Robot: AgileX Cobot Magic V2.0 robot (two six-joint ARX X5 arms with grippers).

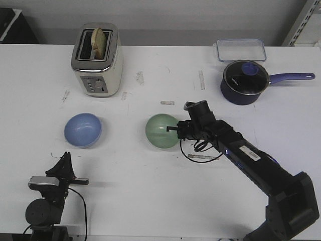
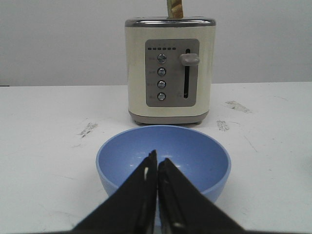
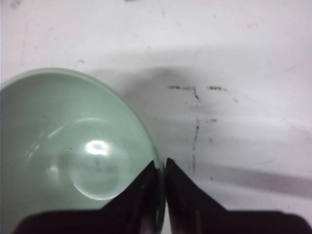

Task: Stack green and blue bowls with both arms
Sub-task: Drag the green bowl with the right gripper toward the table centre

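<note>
A: Green bowl [image 1: 161,131] sits mid-table; right pincer [image 3: 161,168] is clamped on its rim, on the side facing the right arm.

B: Blue bowl [image 1: 83,130]?

A: Well apart, toward the left arm. Left pincer [image 2: 157,163] closed, empty, hanging short of it. Both bowls plain, round, upright. Carry likely runs green toward blue.
</note>
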